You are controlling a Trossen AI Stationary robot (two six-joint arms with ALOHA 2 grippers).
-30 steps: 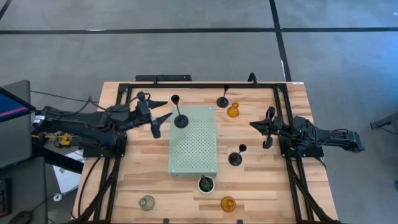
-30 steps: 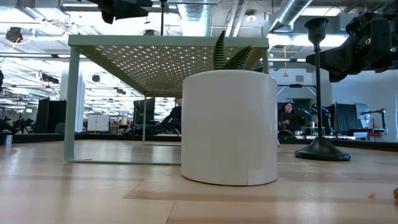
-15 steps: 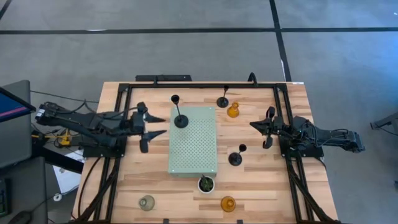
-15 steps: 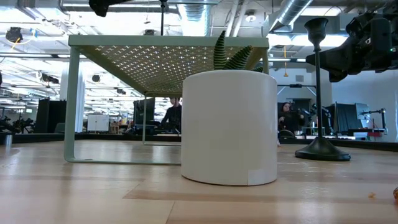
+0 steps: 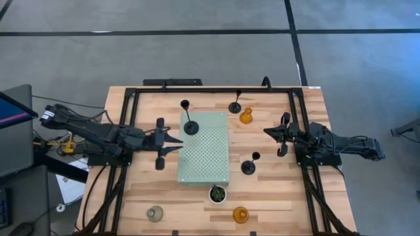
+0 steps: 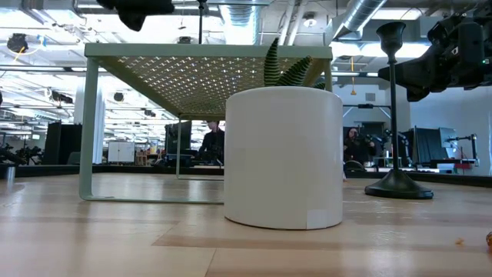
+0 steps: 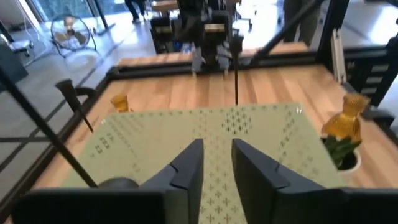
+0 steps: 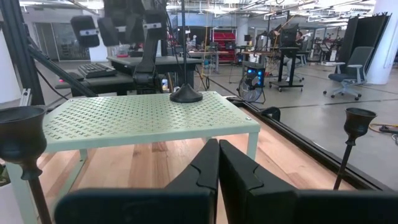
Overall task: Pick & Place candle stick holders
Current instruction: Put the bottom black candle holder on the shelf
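Since a second ago my left gripper (image 5: 172, 143) has swung in closer to the pale green board (image 5: 205, 149) and now hangs at its left edge, fingers (image 7: 188, 170) spread apart with nothing between them. One black candle holder (image 5: 190, 124) stands on the board's far left corner. Two more black ones sit off the board, one behind it (image 5: 235, 105) next to an amber glass holder (image 5: 246, 117), one to its right (image 5: 249, 165). Another amber one (image 5: 240, 214) and the clear-grey one (image 5: 155, 213) are at the tabletop's (image 5: 151, 185) near edge, either side of the plant pot (image 5: 217, 193). My right gripper (image 5: 273, 135) waits well right of the board, fingers (image 8: 205, 168) pressed together, empty.
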